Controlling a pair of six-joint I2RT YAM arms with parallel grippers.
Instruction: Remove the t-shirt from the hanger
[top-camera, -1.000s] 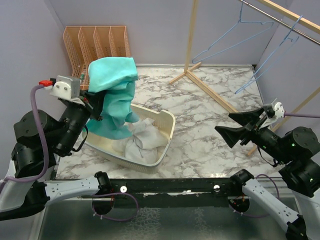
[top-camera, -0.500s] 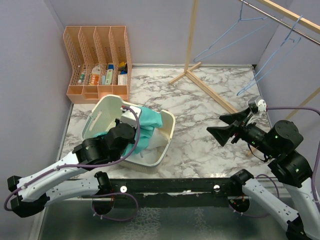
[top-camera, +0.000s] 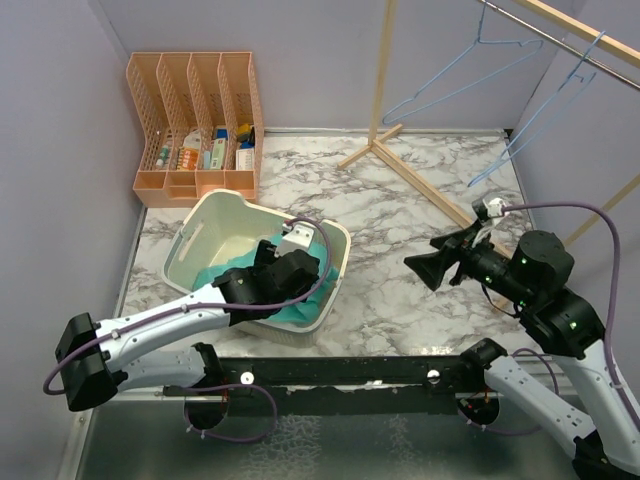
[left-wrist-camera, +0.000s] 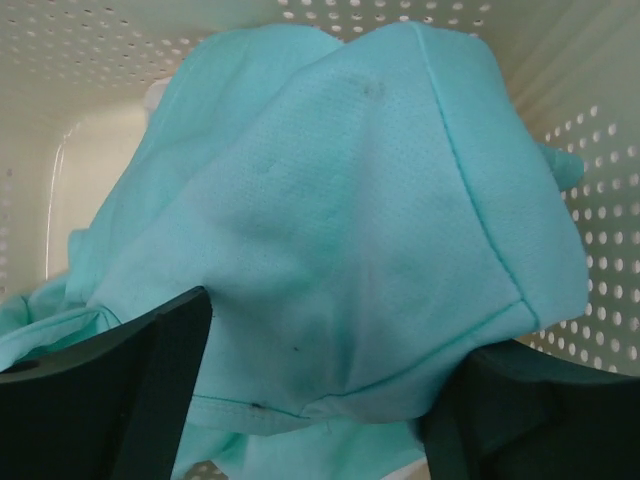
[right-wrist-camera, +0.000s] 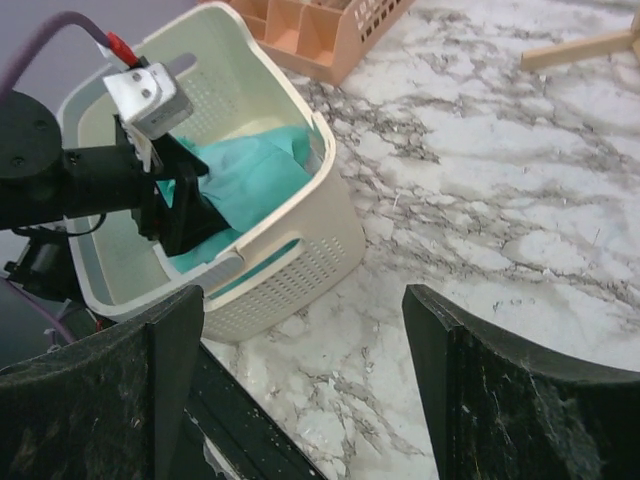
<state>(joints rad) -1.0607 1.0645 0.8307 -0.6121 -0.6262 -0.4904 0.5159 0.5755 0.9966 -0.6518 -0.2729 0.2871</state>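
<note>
From above, the left gripper reaches into the basket onto the t-shirt. Its wrist view shows fingers spread wide, cloth bunched between. Right wrist view: right gripper wide apart, empty, over the table

**T-shirt crumpled in the basket, hangers bare on the rail**

The t-shirt, a mint-green fine-mesh knit with stitched hems, is seen crumpled inside the cream perforated basket at about 8 o'clock on the table. It is bunched towards the basket's 4 o'clock wall. A thin blue wire hanger and a second hanger are hung from the rail at 1 to 2 o'clock. Both are bare and well apart from the shirt.
</note>
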